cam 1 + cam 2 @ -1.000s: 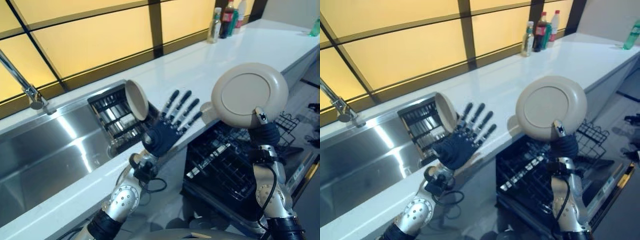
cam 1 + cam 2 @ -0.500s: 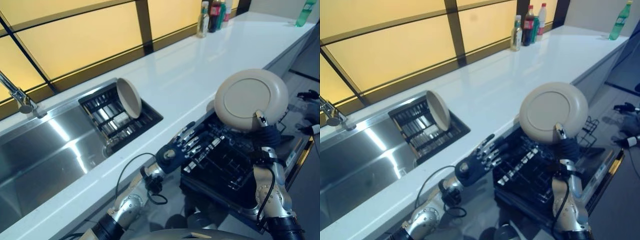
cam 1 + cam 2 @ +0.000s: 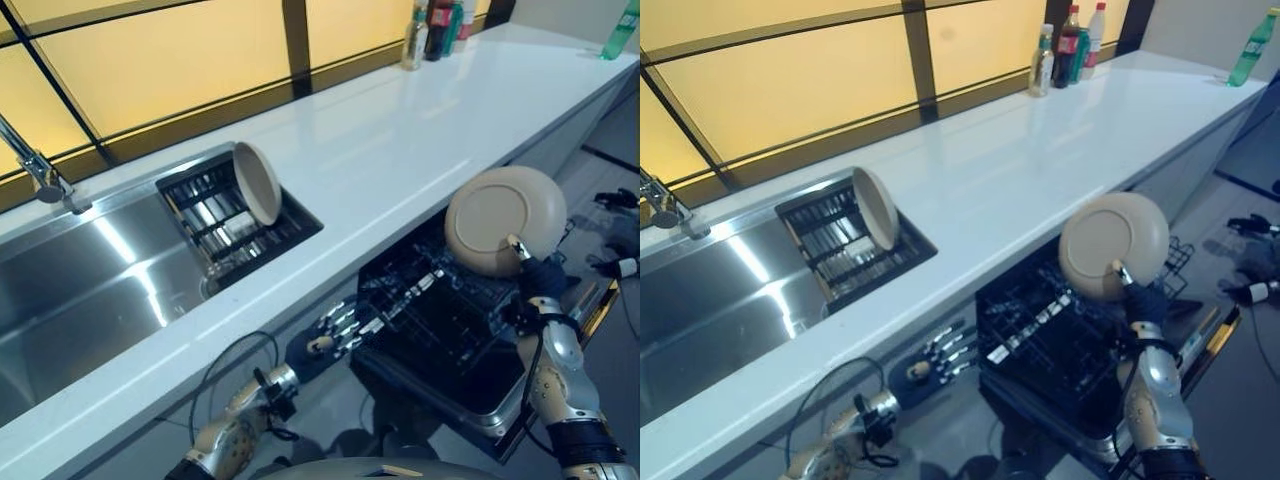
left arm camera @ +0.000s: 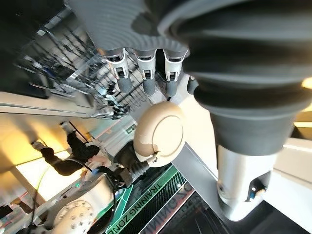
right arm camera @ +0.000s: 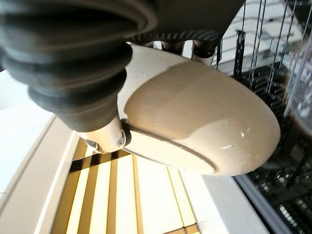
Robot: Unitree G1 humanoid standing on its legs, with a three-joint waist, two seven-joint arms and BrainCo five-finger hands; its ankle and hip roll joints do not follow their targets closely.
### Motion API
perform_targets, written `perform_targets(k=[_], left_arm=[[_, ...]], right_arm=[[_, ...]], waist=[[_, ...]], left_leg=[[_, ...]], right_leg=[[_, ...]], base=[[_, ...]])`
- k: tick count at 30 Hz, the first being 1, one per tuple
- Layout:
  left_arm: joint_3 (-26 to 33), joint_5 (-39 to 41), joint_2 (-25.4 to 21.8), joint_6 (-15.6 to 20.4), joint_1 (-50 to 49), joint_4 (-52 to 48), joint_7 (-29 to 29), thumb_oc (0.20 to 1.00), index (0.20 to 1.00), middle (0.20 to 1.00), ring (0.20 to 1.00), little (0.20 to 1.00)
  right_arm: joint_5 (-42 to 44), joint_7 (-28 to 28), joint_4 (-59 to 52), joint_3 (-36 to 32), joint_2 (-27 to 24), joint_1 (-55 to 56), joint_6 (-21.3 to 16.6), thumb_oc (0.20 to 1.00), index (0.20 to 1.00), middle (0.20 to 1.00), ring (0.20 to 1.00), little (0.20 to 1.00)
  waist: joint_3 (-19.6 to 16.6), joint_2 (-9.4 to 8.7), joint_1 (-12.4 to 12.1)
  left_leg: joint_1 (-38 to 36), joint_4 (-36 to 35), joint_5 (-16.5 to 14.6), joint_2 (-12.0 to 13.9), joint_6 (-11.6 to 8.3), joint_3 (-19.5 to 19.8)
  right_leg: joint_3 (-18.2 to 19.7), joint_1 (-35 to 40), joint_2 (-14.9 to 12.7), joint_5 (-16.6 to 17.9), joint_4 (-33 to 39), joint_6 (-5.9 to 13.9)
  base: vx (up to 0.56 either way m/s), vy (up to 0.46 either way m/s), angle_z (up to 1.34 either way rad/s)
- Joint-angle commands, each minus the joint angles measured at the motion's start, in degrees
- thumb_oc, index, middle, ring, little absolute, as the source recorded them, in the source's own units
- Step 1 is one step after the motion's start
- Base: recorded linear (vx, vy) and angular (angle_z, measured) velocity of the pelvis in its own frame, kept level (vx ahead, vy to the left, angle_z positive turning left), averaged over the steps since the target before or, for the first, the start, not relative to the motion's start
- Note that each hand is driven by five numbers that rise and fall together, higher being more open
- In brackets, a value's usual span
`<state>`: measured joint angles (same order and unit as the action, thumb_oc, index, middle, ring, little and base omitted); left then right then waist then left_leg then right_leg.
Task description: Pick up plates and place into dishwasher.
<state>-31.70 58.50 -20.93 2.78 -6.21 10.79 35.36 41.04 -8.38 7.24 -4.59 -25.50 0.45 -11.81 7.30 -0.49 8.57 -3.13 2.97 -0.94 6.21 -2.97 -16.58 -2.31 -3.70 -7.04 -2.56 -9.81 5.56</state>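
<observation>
The right hand [image 3: 535, 285] is clamped on the rim of a beige plate [image 3: 505, 220], which stands on edge above the hand, over the black dishwasher rack [image 3: 440, 320]. The left hand [image 3: 340, 325] has straight, spread fingers and holds nothing, just beside the rack. A second plate [image 3: 256, 183] leans in the sink rack [image 3: 215, 225], well apart from both hands.

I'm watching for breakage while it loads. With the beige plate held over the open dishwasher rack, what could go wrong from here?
1. The right hand pinches the round beige plate at its lower edge only; it may tip or slip.
2. Lowered crooked, it could strike the black wire dishwasher rack.
3. The open left hand by the rack's left side may get in the way.
</observation>
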Motion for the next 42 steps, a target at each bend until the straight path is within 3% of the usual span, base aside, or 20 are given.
perform_targets(k=[1, 5, 9, 16, 20, 27, 31, 36, 42], left_arm=[[4.45, -3.08, -0.97, 0.8, -2.32, -0.66, 4.36, 1.0, 1.0, 1.0, 1.0, 1.0], [7.91, -5.69, -1.49, -0.18, -4.87, 2.69, 8.06, 1.0, 1.0, 1.0, 1.0, 1.0], [9.02, -12.97, -3.52, 3.11, -5.57, 6.54, 8.22, 1.0, 1.0, 1.0, 1.0, 1.0], [12.57, -15.88, -5.3, 3.81, -6.12, 13.38, 9.48, 1.0, 1.0, 1.0, 1.0, 1.0], [15.72, -15.72, -4.45, 3.9, -8.57, 15.26, 11.3, 1.0, 1.0, 1.0, 1.0, 1.0], [16.37, -16.2, -5.91, 1.64, -7.27, 15.49, 15.29, 1.0, 1.0, 1.0, 1.0, 1.0], [15.98, -15.5, -6.74, 1.06, -7.43, 14.26, 15.67, 1.0, 1.0, 1.0, 1.0, 1.0], [16.21, -15.1, -7.41, -1.24, -6.61, 13.7, 15.92, 1.0, 1.0, 1.0, 1.0, 1.0], [15.66, -15.2, -8.83, -3.1, -5.35, 12.37, 17.0, 1.0, 1.0, 1.0, 1.0, 1.0]], right_arm=[[-1.03, 3.15, -0.73, -2.23, 0.29, -3.17, 0.2, 0.2, 0.2, 0.2, 0.2, 0.2], [-1.35, 6.72, 2.37, -2.03, -0.01, -1.78, 2.4, 0.2, 0.2, 0.2, 0.2, 0.2], [-1.41, 9.4, 10.36, -1.67, -2.21, -2.51, 4.06, 0.2, 0.2, 0.2, 0.2, 0.2], [-1.22, 11.68, 21.69, 0.17, -4.39, -4.98, 4.52, 0.2, 0.2, 0.2, 0.2, 0.2], [-5.89, 12.32, 25.29, 3.14, -5.13, -7.47, 5.34, 0.2, 0.2, 0.2, 0.2, 0.2], [-13.1, 10.38, 33.12, 5.0, -6.56, -10.95, 1.8, 0.2, 0.2, 0.2, 0.2, 0.2], [-23.18, 7.7, 34.57, 6.78, -8.82, -12.31, 1.6, 0.2, 0.2, 0.2, 0.2, 0.2], [-28.04, 10.98, 41.79, 9.7, -13.06, -14.9, 1.94, 0.2, 0.2, 0.2, 0.2, 0.2], [-32.71, 11.59, 47.5, 10.86, -14.25, -16.88, 1.16, 0.2, 0.2, 0.2, 0.2, 0.2]], waist=[[-0.62, -1.33, -0.58], [0.04, -1.8, -1.48], [1.1, -2.17, -2.78], [2.16, -1.98, -4.78], [2.56, -2.01, -7.27], [3.91, -1.59, -9.41], [3.96, -1.3, -9.66], [3.97, -1.28, -10.32], [4.34, -1.05, -11.28]], left_leg=[[3.32, 4.94, -6.59, -5.05, 7.56, 0.95], [3.48, 6.13, -7.2, -4.85, 7.66, 1.47], [4.43, 7.66, -7.41, -4.03, 7.35, 2.02], [5.71, 9.85, -7.39, -3.31, 6.9, 3.89], [5.68, 11.98, -8.78, -4.06, 6.24, 10.69], [5.62, 11.51, -8.33, -3.08, 5.39, 11.37], [5.7, 11.8, -8.32, -2.86, 5.2, 11.17], [5.73, 12.33, -8.44, -2.27, 5.04, 11.13], [6.28, 13.1, -8.5, -1.67, 4.78, 11.24]], right_leg=[[1.28, -2.12, -3.59, 8.42, -2.28, 4.65], [0.45, -2.9, -3.52, 8.36, -3.13, 4.7], [-0.86, -3.73, -3.41, 8.35, -4.15, 4.88], [-1.65, -4.35, -3.04, 8.24, -4.46, 4.58], [1.0, -4.14, -2.36, 6.84, -4.47, 4.39], [-0.57, -3.13, -2.91, 7.32, -3.59, 4.69], [-0.93, -2.96, -3.35, 7.58, -3.27, 4.84], [-1.66, -3.01, -3.88, 7.64, -4.25, 5.31], [-2.85, -2.48, -4.32, 7.15, -4.21, 5.32]], base=[[0.12, -0.079, -0.05], [0.1, -0.103, 0.02], [0.07, -0.127, 0.12], [0.05, -0.103, 0.14], [0.06, -0.041, -0.19], [0.0, -0.062, -0.12], [0.0, -0.015, 0.12], [0.04, -0.02, 0.05], [0.01, -0.029, 0.09]])
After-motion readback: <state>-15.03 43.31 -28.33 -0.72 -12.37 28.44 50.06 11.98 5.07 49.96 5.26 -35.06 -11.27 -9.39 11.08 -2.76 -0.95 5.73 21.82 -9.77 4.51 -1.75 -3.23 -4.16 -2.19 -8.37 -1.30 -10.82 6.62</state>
